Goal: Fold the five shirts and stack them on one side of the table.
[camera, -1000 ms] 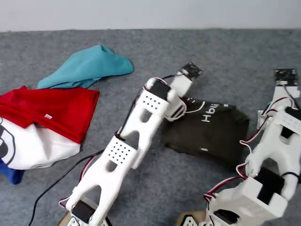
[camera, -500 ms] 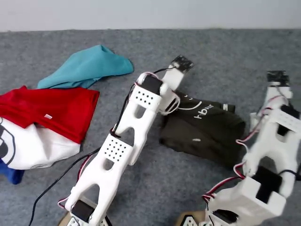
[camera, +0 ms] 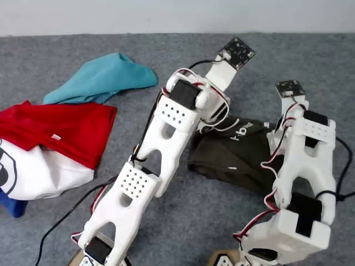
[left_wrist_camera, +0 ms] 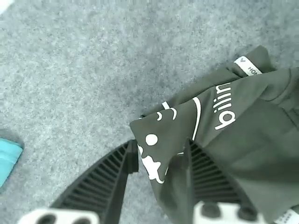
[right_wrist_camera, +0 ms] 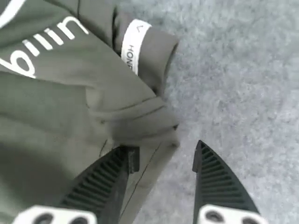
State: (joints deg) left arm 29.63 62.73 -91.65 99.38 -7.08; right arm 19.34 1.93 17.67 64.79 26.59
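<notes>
Altogether five shirts (camera: 72,127) show; left hand (left_wrist_camera: 161,147) and right hand (right_wrist_camera: 164,148) gape astride the dark shirt (camera: 244,155).

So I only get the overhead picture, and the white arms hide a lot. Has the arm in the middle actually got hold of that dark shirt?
Observer: Not clamped, as far as I can see. In the left wrist view, the left gripper is open, with the dark shirt's printed corner lying between its fingers.
Operator: And the other arm?
Observer: The right gripper is open too. It sits at the shirt's folded edge, with some bare table showing between its fingers.
Operator: Anything else up close?
Observer: A white neck label shows on the fold near that edge.
</notes>
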